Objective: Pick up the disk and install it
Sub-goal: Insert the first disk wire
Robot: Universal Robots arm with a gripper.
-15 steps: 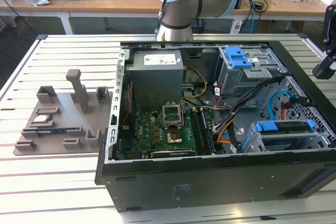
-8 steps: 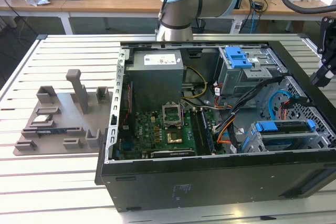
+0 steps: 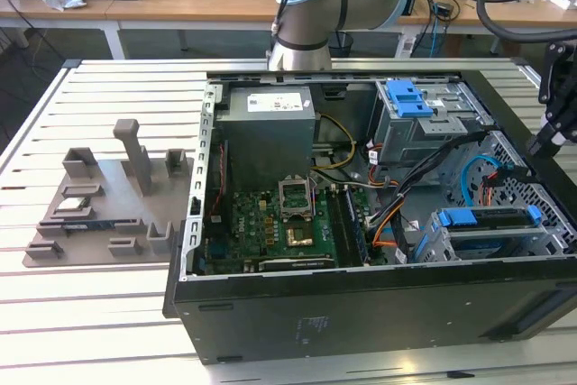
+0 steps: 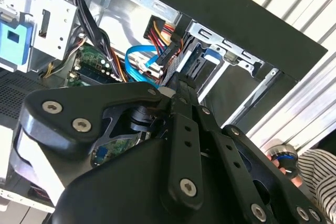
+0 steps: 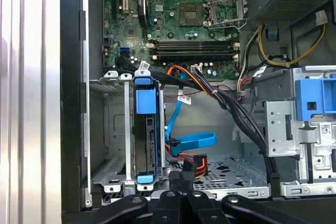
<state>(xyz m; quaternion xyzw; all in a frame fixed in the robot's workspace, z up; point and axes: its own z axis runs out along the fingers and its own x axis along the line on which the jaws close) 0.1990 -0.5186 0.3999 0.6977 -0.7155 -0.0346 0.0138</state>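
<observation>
The disk [image 5: 150,145] stands edge-on in the lower drive cage [image 5: 113,129] of the open computer case, its blue rails at both ends. In the exterior view the disk [image 3: 491,219] sits in the cage at the case's front right corner. My gripper [image 3: 544,140] hangs above the case's right edge, a little way from the disk. In the first wrist view the gripper [image 5: 183,182] looks shut with nothing between its fingers, just clear of the cage. In the second wrist view the gripper [image 4: 178,85] points toward the cage and the cables.
Blue and orange cables [image 5: 191,142] lie beside the disk's cage. A second grey cage with a blue latch [image 3: 410,98] stands at the case's back right. Motherboard [image 3: 270,223] and power supply [image 3: 269,132] fill the left. A grey fixture [image 3: 108,196] sits on the slatted table.
</observation>
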